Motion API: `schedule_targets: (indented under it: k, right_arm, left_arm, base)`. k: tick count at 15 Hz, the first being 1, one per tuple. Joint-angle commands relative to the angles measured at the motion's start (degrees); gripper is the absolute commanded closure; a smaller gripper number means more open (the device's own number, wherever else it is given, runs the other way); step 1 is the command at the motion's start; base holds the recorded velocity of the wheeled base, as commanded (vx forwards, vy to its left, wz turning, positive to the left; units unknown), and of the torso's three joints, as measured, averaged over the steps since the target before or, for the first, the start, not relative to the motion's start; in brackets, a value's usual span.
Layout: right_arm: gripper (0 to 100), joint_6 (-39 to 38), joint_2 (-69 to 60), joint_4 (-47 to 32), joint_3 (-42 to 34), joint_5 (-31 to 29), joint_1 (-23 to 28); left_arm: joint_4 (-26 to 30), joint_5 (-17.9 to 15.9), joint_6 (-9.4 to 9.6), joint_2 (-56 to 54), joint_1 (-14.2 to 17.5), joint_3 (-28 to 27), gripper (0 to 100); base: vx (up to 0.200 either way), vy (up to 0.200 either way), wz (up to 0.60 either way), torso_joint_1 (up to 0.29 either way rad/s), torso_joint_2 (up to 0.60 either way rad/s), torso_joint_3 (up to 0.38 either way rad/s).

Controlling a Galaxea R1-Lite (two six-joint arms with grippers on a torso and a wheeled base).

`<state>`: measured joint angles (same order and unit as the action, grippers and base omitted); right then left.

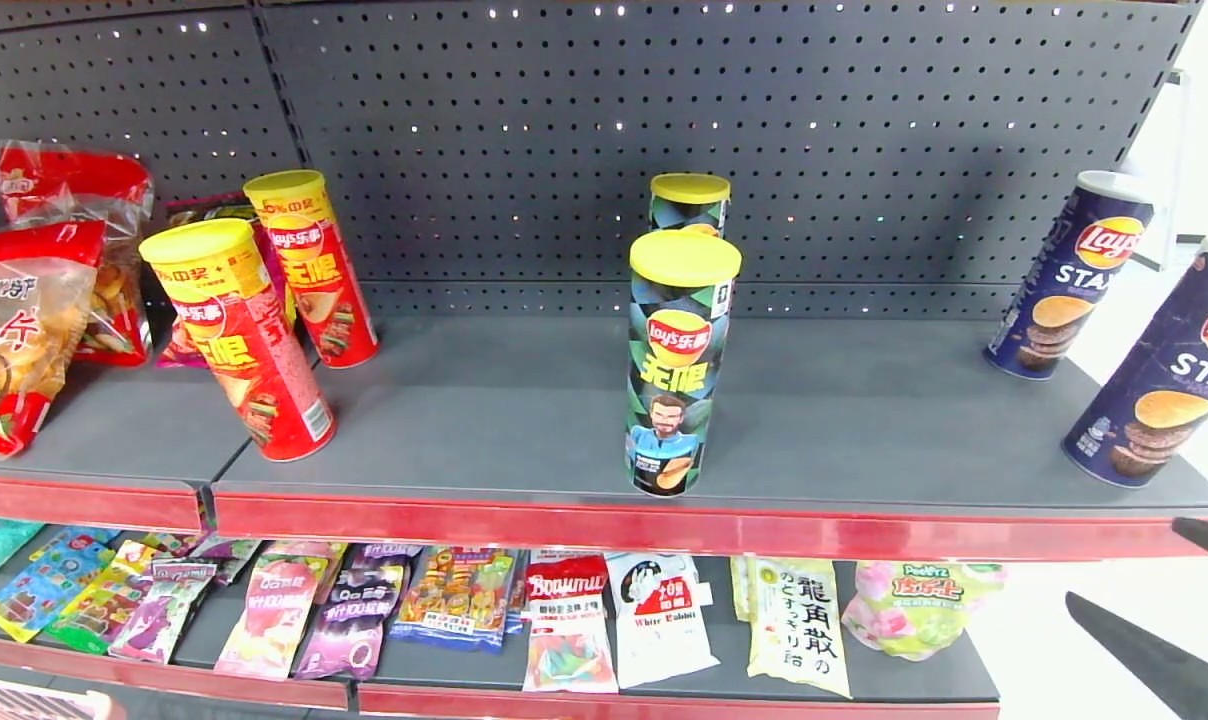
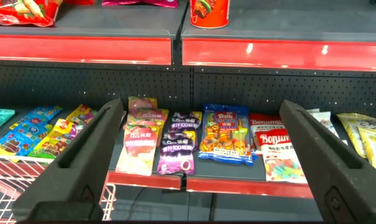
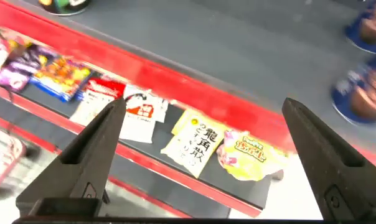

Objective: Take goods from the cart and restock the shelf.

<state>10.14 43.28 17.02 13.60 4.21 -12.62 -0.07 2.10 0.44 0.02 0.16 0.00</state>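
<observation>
- The upper shelf point(image 1: 864, 420), grey metal with a red front strip, looks only partly stocked.
- Two red crisp tubes point(image 1: 239, 340) with yellow lids stand upright towards its left end.
- Two green-and-black patterned tubes point(image 1: 676, 370) with yellow lids stand one behind the other near the middle.
- Two dark blue tubes point(image 1: 1064, 280) stand at its right end.
- Wide bare stretches lie between these groups, so I judge there is plenty of room for more.
- Clear-and-red snack bags point(image 1: 24, 320) lean on the neighbouring shelf section to the left.
- The lower shelf point(image 1: 924, 680) carries a row of flat sweet packets point(image 1: 564, 620) lying side by side, and it looks fuller.
- The left gripper point(image 2: 200, 106) hangs in front of the lower shelf; its jaws stand wide apart with nothing between them.
- The right gripper point(image 3: 205, 102) is off the right end of the shelves, looking down on both levels. Its jaws are likewise spread and empty.
- A corner of the pale wire cart point(image 2: 7, 177) shows low beside the left gripper, below the lower shelf. I cannot see what goods lie in it.
- With both grippers empty, I take it that no item is on its way just now. Fetching the next one from the cart seems to be what is left, then setting it into a gap on the upper shelf.
</observation>
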Motion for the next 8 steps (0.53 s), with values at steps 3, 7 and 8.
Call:
schedule_targets:
  k: [3,7,8]
  right_arm:
    - [0,-2.23,-32.55,-11.74,-10.53,2.39,12.18]
    - [0,-10.41,-43.19,-17.63,-13.43,-3.94,12.53]
    - [0,-11.72,-43.19,-17.46,-13.43,-4.12,12.44]
  left_arm:
    - [-0.01,0.01,0.00,-0.02,0.02,0.00,0]
    - [-0.01,0.01,0.00,-0.02,0.02,0.00,0]
    - [-0.01,0.01,0.00,-0.02,0.02,0.00,0]
  base:
    - [0.000,0.000,0.00,0.000,0.00,0.000]
    - [0.000,0.000,0.00,0.000,0.00,0.000]
    - [0.000,0.000,0.00,0.000,0.00,0.000]
